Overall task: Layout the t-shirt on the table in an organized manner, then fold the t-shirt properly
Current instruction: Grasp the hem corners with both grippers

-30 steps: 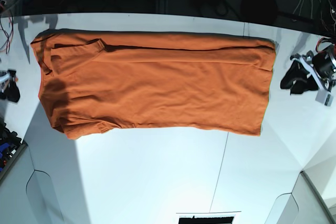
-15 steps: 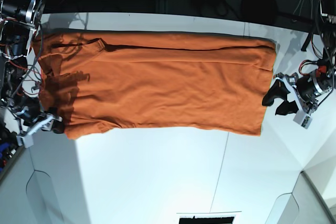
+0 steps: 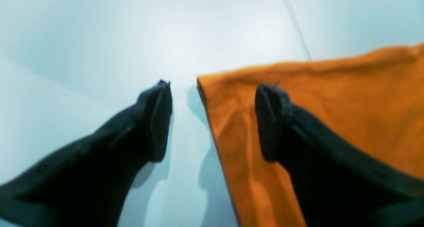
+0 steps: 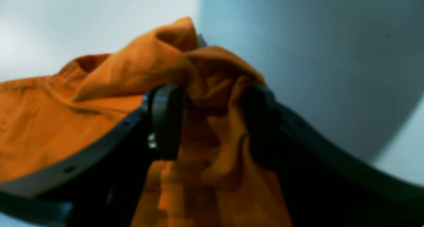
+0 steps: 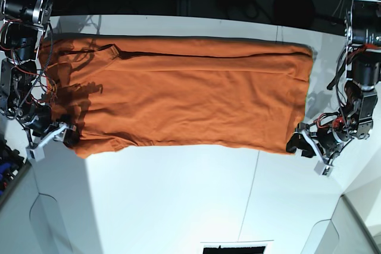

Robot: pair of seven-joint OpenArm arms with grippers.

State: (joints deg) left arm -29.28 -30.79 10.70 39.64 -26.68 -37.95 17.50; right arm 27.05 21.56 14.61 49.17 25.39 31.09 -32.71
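Observation:
The burnt-orange t-shirt lies flat on the white table as a long band, its sides folded in. My left gripper is at the shirt's near right corner. In the left wrist view it stands open astride that corner: one finger over the t-shirt, the other over bare table. My right gripper is at the near left corner. There it is open, with bunched, raised folds of the t-shirt filling the gap between its fingers.
A thin dark seam crosses the table in front of the shirt. Cables and dark gear lie beyond the far edge. A black object sits at the front edge. Grey angled panels flank the near corners.
Both arms came in from the sides to the shirt's near corners. The left gripper moved down and inward and opened wider. The right gripper now has cloth between its fingers.

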